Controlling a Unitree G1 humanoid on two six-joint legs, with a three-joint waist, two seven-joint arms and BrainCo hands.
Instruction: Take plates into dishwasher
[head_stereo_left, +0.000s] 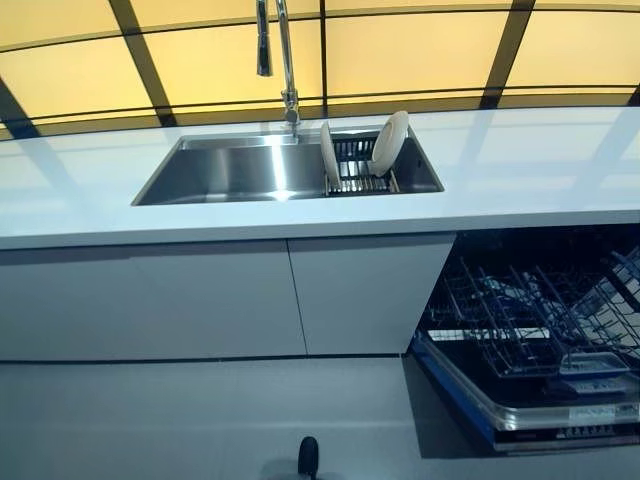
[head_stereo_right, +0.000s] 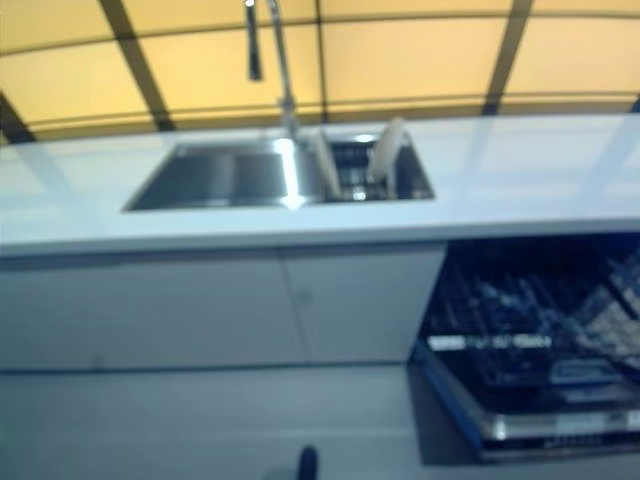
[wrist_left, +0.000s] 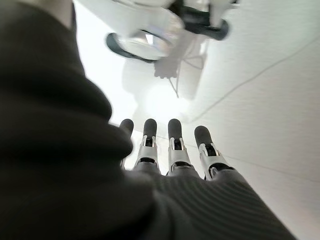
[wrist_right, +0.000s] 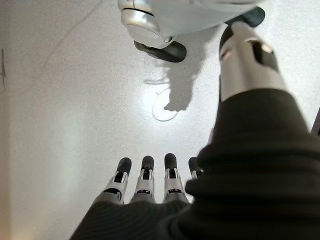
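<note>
Right now two white plates stand on edge in a dark rack (head_stereo_left: 358, 168) at the 3 o'clock end of the steel sink (head_stereo_left: 232, 170): one plate (head_stereo_left: 329, 154) upright at the rack's 9 o'clock side, the other plate (head_stereo_left: 389, 142) leaning at its 2 o'clock corner. A tap (head_stereo_left: 286, 62) rises at the sink's 12 o'clock edge. The sink is sunk in a white table (head_stereo_left: 520, 165) above pale cupboard doors (head_stereo_left: 230, 295). At 4 o'clock from the sink, under the table, the dishwasher (head_stereo_left: 540, 330) stands open with its wire basket (head_stereo_left: 520, 315) pulled out; no plate can be made out in it. Neither hand shows in the head views. The left hand (wrist_left: 170, 150) hangs over the floor (wrist_left: 270, 85), fingers straight, released, holding nothing. The right hand (wrist_right: 145, 182) hangs likewise, fingers straight and empty.
</note>
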